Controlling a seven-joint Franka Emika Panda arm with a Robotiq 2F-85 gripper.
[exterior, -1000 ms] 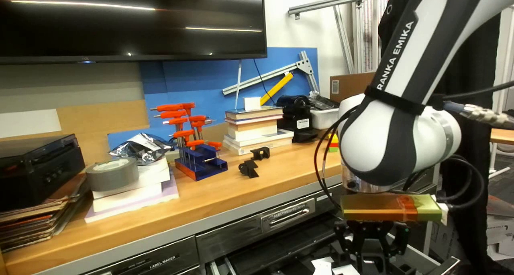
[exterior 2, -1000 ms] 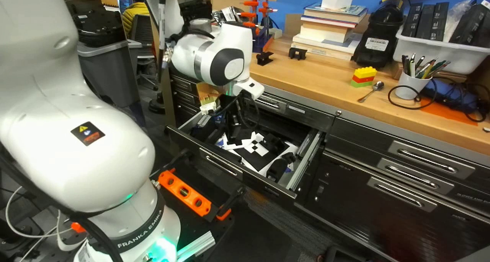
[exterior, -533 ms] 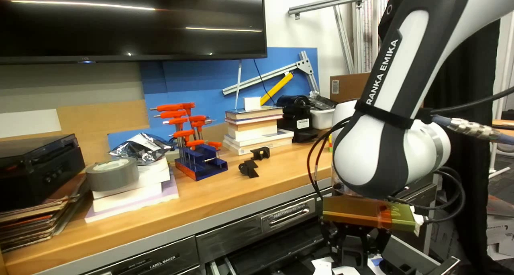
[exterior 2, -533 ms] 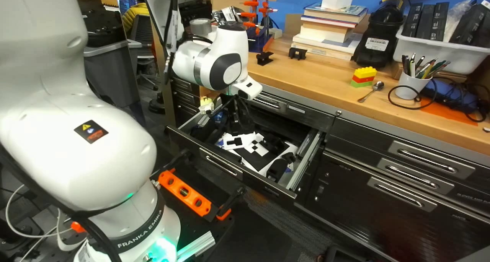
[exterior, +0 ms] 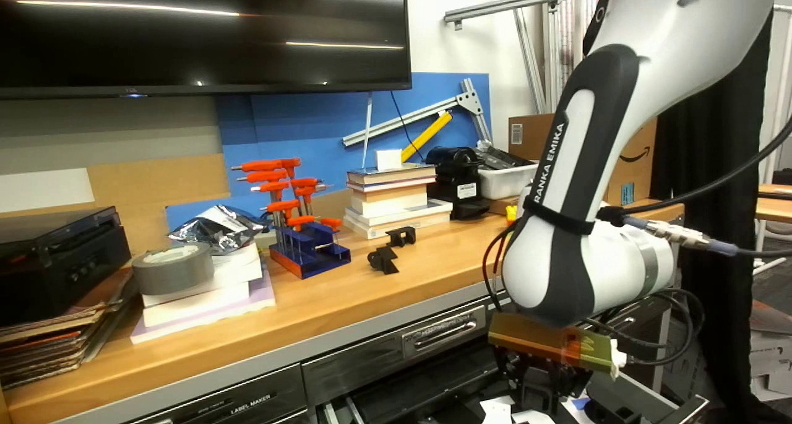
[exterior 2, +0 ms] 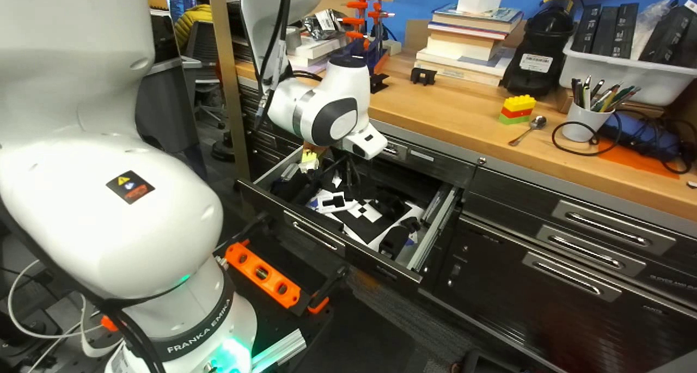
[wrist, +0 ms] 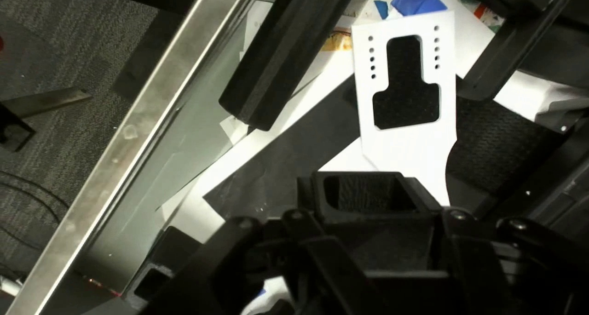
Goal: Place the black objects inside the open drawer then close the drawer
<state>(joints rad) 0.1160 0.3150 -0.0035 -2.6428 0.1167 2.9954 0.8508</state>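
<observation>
Two chunky black objects stand on the wooden bench top, a bracket-like black piece and a blocky black piece. A hollow, box-shaped black object sits between the fingers in the wrist view, so my gripper is shut on it. The gripper hangs over the pulled-out drawer; in an exterior view the forearm and wrist partly cover it. Along the left of the wrist view runs the drawer's metal rim. How far the held piece is above the drawer's contents I cannot tell.
Inside the drawer lie a white plate with a cutout, a checkered sheet and several dark tools. On the bench are orange hex keys in a blue stand, stacked books and tape. An orange level lies by the robot base.
The arm has swung along the drawer and dipped lower, leftward in an exterior view, still gripping the black object. More of the white plate in the drawer is uncovered. The bench pieces have not moved.
</observation>
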